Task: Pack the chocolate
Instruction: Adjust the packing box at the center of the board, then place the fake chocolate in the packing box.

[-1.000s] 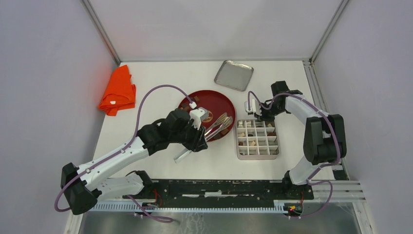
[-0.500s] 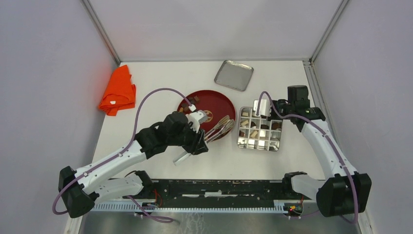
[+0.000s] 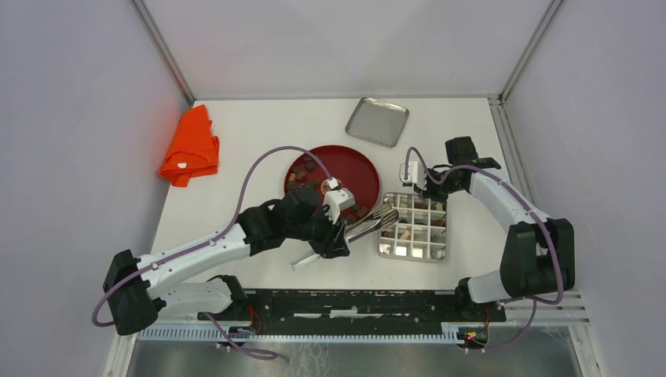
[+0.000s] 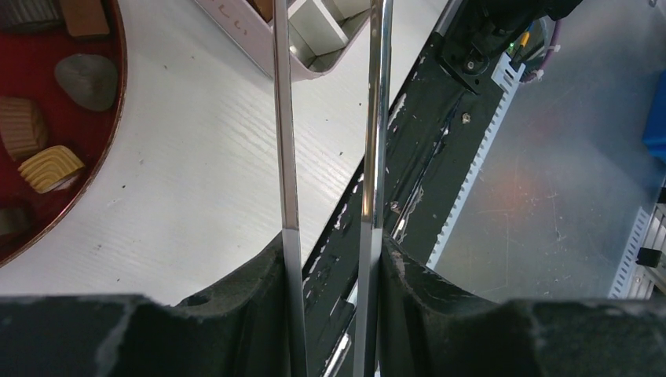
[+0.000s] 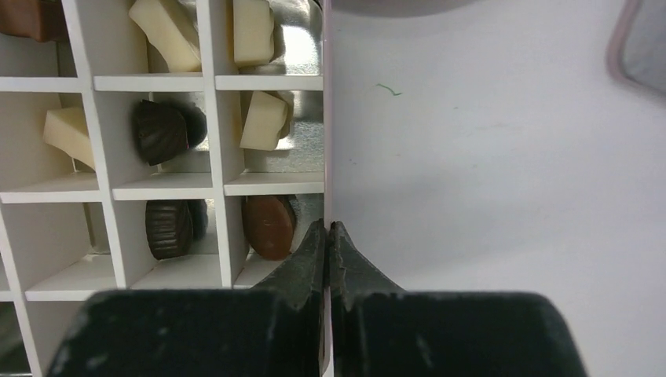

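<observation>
We see the left gripper (image 4: 331, 255), partly open, clamping metal tongs (image 4: 375, 118) whose tips reach over the divided box (image 3: 411, 253). The right gripper (image 5: 327, 236), closed tight, hovers near the box's rim beside the chocolate (image 5: 264, 119).

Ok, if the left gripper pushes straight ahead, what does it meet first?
The left gripper holds tongs aimed at the divided box; their tips reach it first, though height is unclear.
</observation>
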